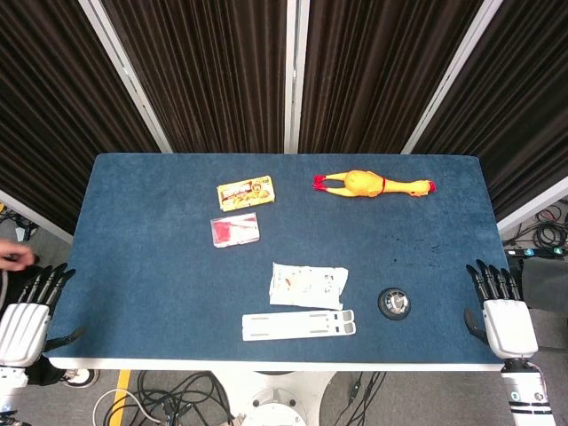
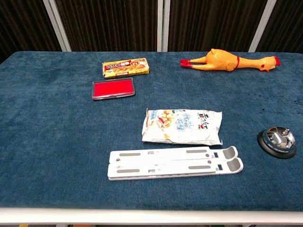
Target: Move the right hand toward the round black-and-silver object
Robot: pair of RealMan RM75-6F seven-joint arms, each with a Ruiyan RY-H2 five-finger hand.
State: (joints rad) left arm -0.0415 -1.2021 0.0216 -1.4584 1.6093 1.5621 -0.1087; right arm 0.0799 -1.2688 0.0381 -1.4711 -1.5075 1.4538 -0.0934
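we look down on a table (image 1: 160,266) covered in dark blue cloth with a white front edge, standing before dark pleated curtains (image 1: 222,71) crossed by pale slanted poles. cables (image 1: 169,399) tangle on the floor under the front edge, and more lie at the far right by the curtain.

the round black-and-silver object (image 1: 394,303) sits near the front right of the cloth, a silver dome on a black base; in the chest view (image 2: 277,142) it lies close to the right border. the right hand (image 1: 503,306) rests at the table's right front corner, well apart from that object, fingers spread and pointing away from us, holding nothing. the left hand (image 1: 31,311) sits off the left front corner, fingers likewise apart and empty.

a white folding stand (image 1: 299,325) lies flat near the front edge, with a pale snack bag (image 1: 307,286) just behind it. further back are a red flat case (image 1: 235,230) and a yellow box (image 1: 246,192), and a yellow rubber chicken (image 1: 373,185) lies on its side toward the far right.

neither hand shows in the chest view. both forearms are cut off by the lower border of the head view. at the left edge there is something pale and small, perhaps part of a person, too cropped to tell. the print on the bag and box is too small to read.
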